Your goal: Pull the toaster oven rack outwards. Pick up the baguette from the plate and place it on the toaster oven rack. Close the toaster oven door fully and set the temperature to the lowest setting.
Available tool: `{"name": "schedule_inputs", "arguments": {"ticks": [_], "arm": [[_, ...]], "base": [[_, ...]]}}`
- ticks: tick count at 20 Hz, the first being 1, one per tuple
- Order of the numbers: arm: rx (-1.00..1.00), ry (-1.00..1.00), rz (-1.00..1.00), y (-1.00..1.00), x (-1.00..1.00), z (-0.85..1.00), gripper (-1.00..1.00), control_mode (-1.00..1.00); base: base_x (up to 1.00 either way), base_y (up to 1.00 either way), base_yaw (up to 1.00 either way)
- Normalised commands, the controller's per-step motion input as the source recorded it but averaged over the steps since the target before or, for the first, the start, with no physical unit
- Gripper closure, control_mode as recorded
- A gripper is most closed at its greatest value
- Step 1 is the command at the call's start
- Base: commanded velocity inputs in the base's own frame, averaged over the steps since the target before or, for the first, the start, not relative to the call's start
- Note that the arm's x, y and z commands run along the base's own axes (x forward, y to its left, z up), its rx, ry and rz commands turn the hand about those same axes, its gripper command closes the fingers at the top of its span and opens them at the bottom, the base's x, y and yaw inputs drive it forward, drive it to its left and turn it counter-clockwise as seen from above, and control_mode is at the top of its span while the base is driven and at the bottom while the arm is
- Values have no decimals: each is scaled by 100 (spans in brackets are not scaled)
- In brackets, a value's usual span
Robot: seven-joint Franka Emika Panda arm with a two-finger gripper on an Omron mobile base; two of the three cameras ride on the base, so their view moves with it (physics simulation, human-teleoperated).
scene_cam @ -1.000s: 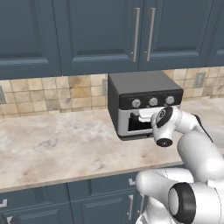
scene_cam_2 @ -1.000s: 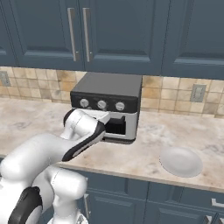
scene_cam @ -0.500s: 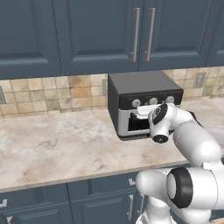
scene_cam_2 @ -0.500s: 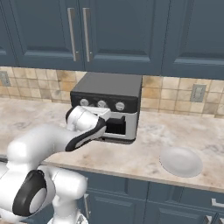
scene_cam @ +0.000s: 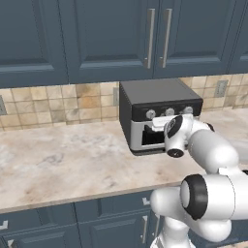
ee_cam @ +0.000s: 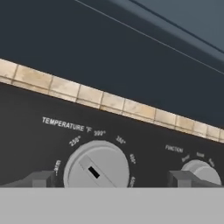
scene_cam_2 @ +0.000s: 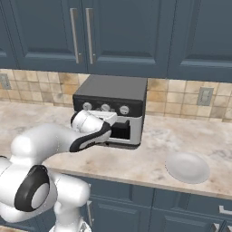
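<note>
Hovering with gripper (ee_cam: pixel 111 179) spread wide, fingertips (ee_cam: pixel 41 178) flanking the round silver temperature knob (ee_cam: pixel 96 168) of the boxy dark grey toaster oven (scene_cam: pixel 157 114).

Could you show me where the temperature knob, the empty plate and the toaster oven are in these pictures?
temperature knob (ee_cam: pixel 96 169): hand view, on the knob's round silver face.
plate (scene_cam_2: pixel 187 167): right base view, on the plate's pale bare middle.
toaster oven (scene_cam: pixel 155 92): left base view, on its dark grey top panel.
</note>
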Motion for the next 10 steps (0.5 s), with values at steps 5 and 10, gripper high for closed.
{"name": "schedule_inputs", "arguments": {"ticks": [5,10], "arm": [[-10,0,0,-10,8,-7,-100,-100],[-7,2,2,-15,19,-1,-100,-100]], "base": [[0,0,0],[0,0,0]]}}
